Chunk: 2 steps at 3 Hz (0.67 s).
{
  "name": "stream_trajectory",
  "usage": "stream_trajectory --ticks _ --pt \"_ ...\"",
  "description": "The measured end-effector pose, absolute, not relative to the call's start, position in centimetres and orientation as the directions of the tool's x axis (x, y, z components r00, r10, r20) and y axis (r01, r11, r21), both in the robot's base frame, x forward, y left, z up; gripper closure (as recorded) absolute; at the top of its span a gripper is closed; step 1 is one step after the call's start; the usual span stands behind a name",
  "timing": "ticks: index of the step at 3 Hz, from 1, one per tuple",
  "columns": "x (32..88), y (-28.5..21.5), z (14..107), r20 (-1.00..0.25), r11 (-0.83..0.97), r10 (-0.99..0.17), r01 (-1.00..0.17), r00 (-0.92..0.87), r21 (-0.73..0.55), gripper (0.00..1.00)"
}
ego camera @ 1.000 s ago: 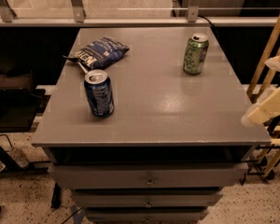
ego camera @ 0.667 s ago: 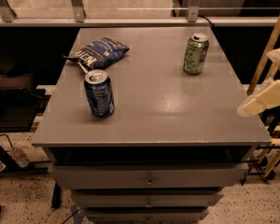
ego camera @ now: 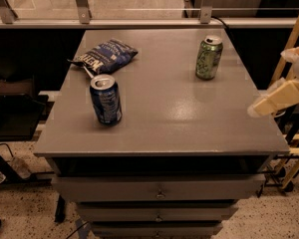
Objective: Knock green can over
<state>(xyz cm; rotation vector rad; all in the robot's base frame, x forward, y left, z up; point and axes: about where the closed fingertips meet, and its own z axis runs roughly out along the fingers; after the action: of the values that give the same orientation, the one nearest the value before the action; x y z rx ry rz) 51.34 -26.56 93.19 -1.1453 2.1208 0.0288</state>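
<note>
While the upright green-speckled aluminium can (ego camera: 209,58) stands near the far-right corner of the grey worktop (ego camera: 159,108) | pale gripper (ego camera: 276,99) hovers off right edge, open | best: strike high, sideways.

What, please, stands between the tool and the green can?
Nothing visible does. The tool hovers at the right edge of the table, with only bare surface between it and the upright green can. The blue can and chip bag sit far left.
</note>
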Motion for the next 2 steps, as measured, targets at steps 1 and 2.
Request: stream_trajectory --ticks 1,2 --pt "56.1 -26.6 93.7 -0.664 0.614 -0.689 -0.721 -0.29 -0.322 0.0" --pt "60.3 -26.5 93.8 -0.721 0.63 -0.646 -0.708 -0.25 -0.32 0.0"
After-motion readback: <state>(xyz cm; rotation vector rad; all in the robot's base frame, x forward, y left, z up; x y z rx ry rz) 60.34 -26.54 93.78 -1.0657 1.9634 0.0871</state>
